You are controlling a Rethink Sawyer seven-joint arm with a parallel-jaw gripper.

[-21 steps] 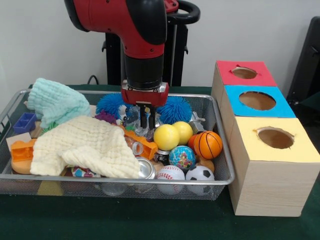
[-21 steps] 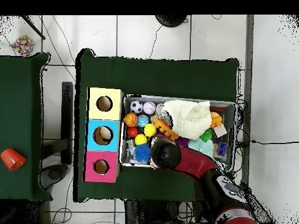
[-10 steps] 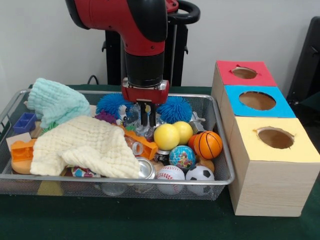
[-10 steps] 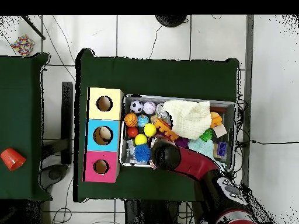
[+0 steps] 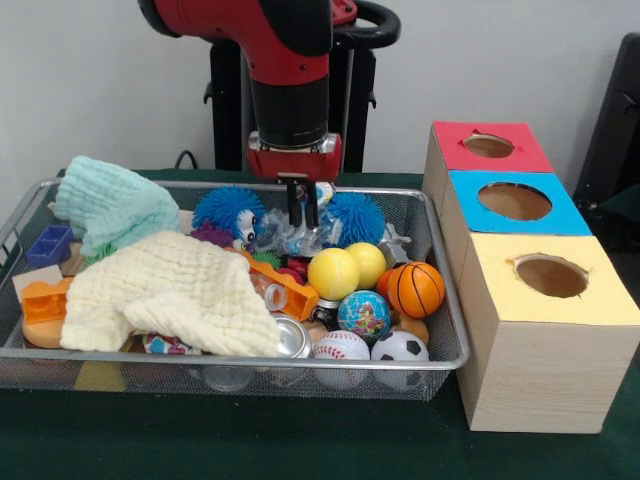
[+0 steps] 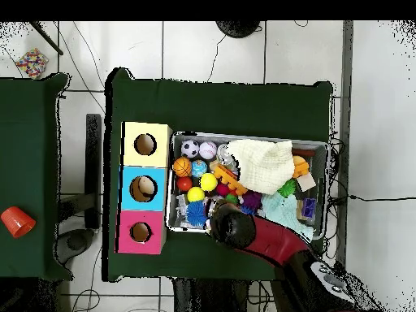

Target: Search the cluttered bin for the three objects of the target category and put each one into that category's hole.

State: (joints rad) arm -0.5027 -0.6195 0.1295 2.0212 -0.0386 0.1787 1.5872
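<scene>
lifting a clear crinkly packet [image 5: 296,236] out of the wire bin [image 5: 440,330], the pincer [image 5: 302,214] is pinching its top edge while the packet is still resting among the toys, and the next move appears to be carrying it sideways toward the box holes [image 5: 514,201].

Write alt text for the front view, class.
A red robot arm's gripper hangs over a wire bin crammed with balls, cloths and toys, its fingers closed on a clear crinkly item. Three wooden boxes with holes stand beside the bin.
</scene>
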